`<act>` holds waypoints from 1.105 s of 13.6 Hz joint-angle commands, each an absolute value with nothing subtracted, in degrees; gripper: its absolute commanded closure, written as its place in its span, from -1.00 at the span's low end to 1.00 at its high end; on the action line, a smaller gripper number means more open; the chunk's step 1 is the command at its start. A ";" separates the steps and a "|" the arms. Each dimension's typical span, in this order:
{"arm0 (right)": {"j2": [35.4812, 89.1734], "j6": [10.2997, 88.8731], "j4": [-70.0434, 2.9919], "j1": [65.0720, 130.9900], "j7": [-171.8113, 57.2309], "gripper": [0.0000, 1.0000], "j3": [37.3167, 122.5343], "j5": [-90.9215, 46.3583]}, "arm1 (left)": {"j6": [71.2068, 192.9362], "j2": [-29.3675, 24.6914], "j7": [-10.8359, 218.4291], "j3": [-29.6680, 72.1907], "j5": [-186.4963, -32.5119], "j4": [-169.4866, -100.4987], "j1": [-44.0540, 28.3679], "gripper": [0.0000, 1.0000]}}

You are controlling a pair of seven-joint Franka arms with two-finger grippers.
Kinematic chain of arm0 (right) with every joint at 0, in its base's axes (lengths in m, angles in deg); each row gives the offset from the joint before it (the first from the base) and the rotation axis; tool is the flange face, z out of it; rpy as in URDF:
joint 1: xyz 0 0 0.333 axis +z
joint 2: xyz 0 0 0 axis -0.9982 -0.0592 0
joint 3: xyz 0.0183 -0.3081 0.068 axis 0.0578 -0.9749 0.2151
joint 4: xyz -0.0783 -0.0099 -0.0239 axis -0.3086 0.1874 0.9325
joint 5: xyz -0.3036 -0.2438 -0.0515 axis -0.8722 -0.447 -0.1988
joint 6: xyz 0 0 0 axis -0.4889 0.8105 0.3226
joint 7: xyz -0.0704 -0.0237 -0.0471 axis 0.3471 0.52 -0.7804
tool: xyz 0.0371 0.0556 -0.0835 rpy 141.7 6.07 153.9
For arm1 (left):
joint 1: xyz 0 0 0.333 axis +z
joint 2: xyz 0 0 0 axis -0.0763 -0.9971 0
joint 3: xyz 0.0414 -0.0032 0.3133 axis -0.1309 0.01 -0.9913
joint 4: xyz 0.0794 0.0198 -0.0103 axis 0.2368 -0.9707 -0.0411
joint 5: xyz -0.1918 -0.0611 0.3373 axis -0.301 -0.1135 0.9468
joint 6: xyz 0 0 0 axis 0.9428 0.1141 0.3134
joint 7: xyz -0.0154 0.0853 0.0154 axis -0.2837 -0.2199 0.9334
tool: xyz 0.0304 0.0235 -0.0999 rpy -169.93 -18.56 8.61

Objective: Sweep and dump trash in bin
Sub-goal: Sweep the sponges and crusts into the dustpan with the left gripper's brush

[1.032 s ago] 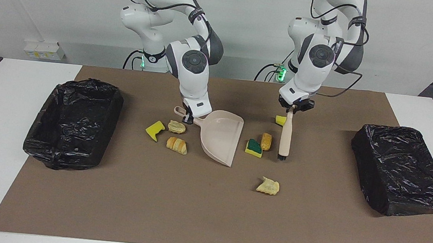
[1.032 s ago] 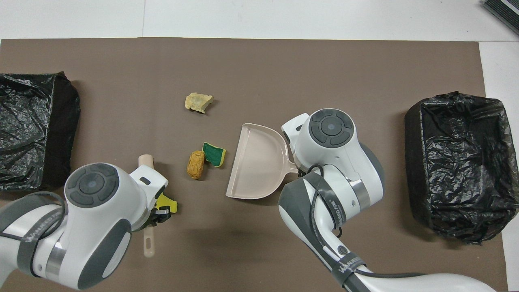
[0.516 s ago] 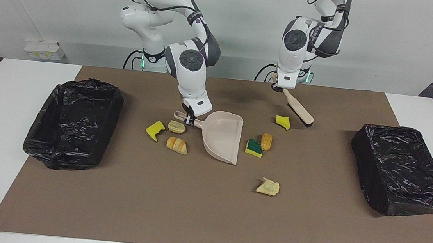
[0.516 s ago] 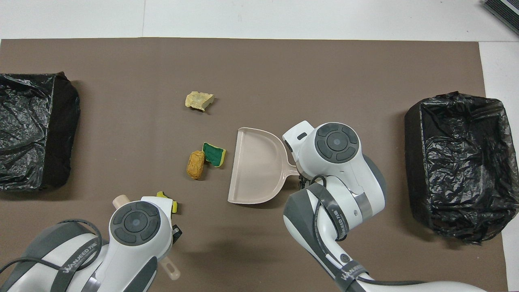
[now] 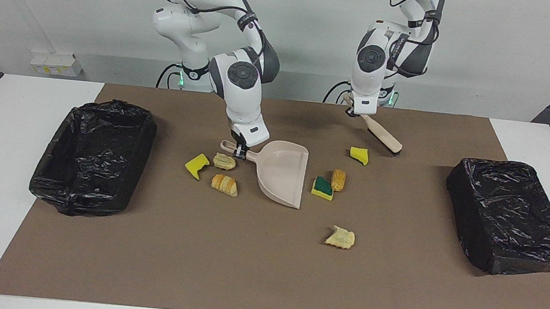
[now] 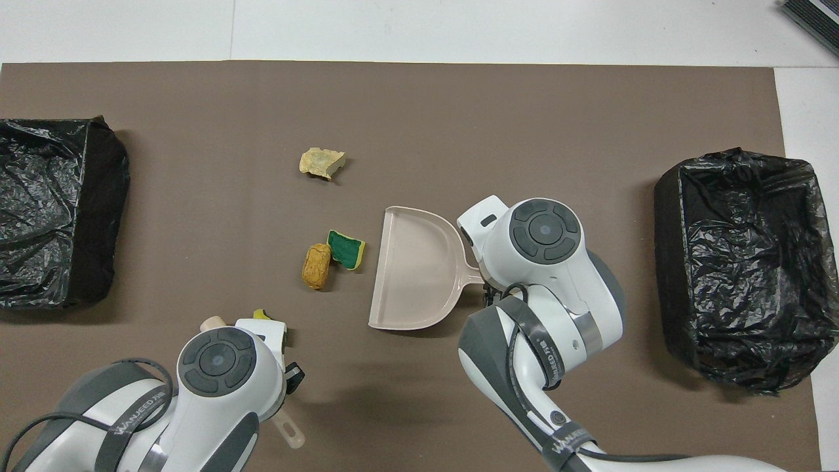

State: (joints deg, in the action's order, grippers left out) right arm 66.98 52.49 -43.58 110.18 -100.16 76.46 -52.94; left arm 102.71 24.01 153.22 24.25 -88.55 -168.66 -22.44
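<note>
Facing view: the left jaws (image 5: 352, 112), clamped on the brush (image 5: 380, 135), should drop its bristles beside the yellow sponge chunk (image 5: 358, 155) below them and push toward the dustpan (image 5: 283, 172), gripped by the right jaws (image 5: 238, 152).

Overhead view: yellow, green and golden trash (image 6: 331, 254) lies before the pan's mouth.

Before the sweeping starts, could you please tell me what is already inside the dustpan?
Nothing: the beige dustpan shows a bare inner floor in both views. Only its handle end is covered, by the right gripper shut on it. The nearest scraps, a green-and-yellow sponge chunk and a pastry piece, lie just outside its mouth.
</note>
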 commanded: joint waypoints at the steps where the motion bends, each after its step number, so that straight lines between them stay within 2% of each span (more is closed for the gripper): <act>1: 68.62 53.28 -45.26 109.72 -100.18 1.00 76.86 -51.82 | 107.58 21.62 138.96 23.24 -90.78 -167.84 -22.88 1.00; 4: 68.62 53.28 -45.26 109.72 -99.74 1.00 76.86 -51.82 | 115.22 17.06 129.86 23.07 -90.87 -163.63 -21.82 1.00; 8: 68.62 53.19 -45.44 109.81 -98.95 1.00 76.86 -51.82 | 119.18 8.97 119.05 23.07 -90.78 -155.44 -19.89 1.00; 12: 68.70 53.19 -45.44 109.81 -98.51 1.00 76.86 -51.82 | 121.66 7.11 115.77 23.42 -90.78 -154.73 -20.50 1.00; 15: 68.79 53.10 -45.53 109.81 -98.34 1.00 76.86 -51.82 | 121.39 7.46 116.39 23.86 -90.87 -154.56 -25.58 1.00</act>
